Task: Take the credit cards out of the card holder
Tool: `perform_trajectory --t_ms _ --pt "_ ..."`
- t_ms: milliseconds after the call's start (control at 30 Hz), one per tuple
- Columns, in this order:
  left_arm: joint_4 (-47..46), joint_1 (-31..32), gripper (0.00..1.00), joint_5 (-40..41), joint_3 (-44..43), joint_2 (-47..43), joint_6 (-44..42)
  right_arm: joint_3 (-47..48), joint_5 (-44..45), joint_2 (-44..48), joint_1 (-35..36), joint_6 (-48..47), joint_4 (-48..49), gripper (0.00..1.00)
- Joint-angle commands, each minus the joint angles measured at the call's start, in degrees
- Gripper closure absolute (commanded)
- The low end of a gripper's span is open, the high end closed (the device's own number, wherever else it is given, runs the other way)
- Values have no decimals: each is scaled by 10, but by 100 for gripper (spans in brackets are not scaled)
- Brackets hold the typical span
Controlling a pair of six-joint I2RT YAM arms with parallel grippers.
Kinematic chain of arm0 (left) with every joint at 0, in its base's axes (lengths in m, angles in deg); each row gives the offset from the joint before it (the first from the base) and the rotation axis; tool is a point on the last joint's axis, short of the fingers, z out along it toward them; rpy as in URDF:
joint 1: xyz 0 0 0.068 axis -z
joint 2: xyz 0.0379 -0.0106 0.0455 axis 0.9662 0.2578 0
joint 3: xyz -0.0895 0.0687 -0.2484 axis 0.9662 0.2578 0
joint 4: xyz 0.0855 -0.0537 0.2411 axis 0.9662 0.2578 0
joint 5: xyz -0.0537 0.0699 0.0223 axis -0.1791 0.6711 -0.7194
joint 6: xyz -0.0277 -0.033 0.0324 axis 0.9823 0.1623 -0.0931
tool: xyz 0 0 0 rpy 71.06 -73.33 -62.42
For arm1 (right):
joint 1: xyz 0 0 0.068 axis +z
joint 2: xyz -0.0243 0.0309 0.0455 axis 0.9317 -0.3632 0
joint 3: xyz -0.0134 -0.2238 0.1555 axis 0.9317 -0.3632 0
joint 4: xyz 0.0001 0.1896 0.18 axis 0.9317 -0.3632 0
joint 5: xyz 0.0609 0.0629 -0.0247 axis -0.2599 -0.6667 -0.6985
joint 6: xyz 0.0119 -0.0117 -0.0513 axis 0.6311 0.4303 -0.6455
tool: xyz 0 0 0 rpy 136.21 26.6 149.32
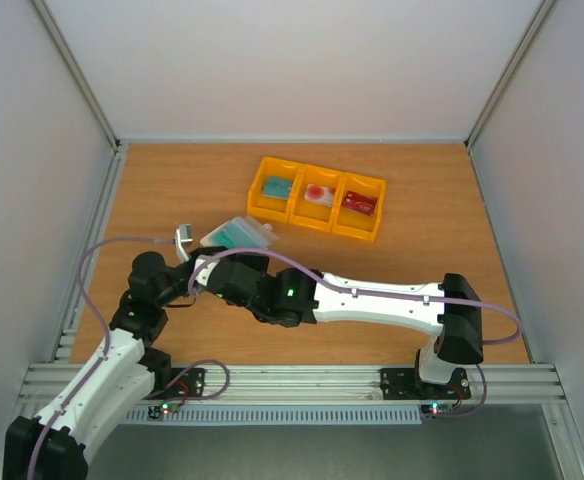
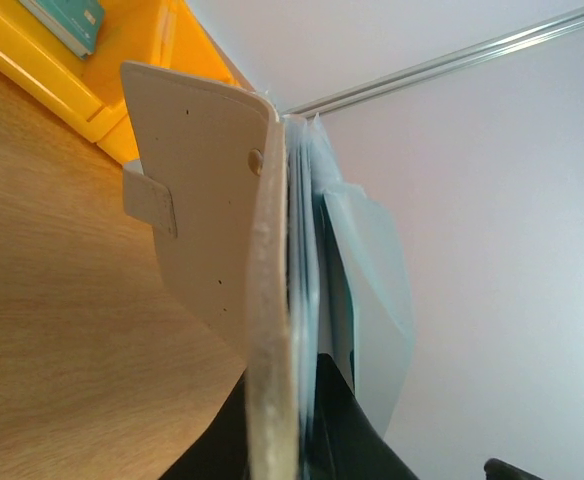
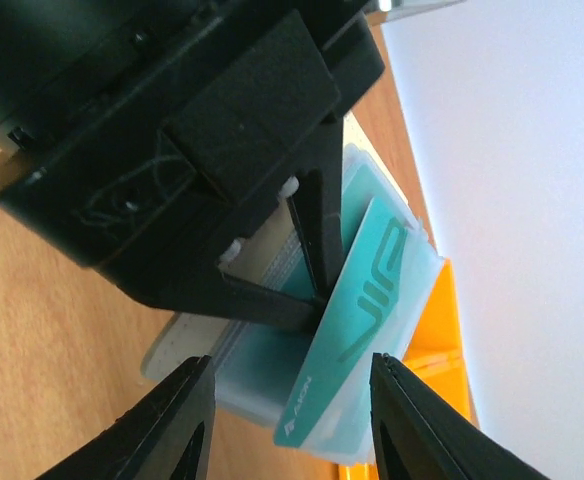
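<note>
Card holder [image 2: 212,220] clamped in left claw [image 3: 314,292]; right claw [image 3: 292,420] parted near teal card [image 3: 357,330]; yellow tray [image 1: 312,222] beyond.

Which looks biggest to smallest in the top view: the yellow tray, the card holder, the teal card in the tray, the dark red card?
1. yellow tray
2. card holder
3. teal card and dark red card: these look alike in size, so not ranked.

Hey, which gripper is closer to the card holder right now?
Left. The left gripper is clamped on the holder. The right gripper is open in front of it, straddling the teal card sticking out.
</note>
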State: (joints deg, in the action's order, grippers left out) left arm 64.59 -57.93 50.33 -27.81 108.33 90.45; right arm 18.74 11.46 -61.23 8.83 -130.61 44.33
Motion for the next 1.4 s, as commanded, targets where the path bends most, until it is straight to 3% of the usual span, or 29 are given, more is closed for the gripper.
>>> perform_trajectory --t_ms 0,600,1367 --pt "-37 2 100 5 -23 -5 -11 -10 18 -11 3 -46 37 55" --pt "-38 2 100 6 -21 -10 -13 -6 86 -50 -9 -107 70 62" --pt "-32 2 100 6 -20 -10 -13 6 118 -52 -34 -128 89 58"
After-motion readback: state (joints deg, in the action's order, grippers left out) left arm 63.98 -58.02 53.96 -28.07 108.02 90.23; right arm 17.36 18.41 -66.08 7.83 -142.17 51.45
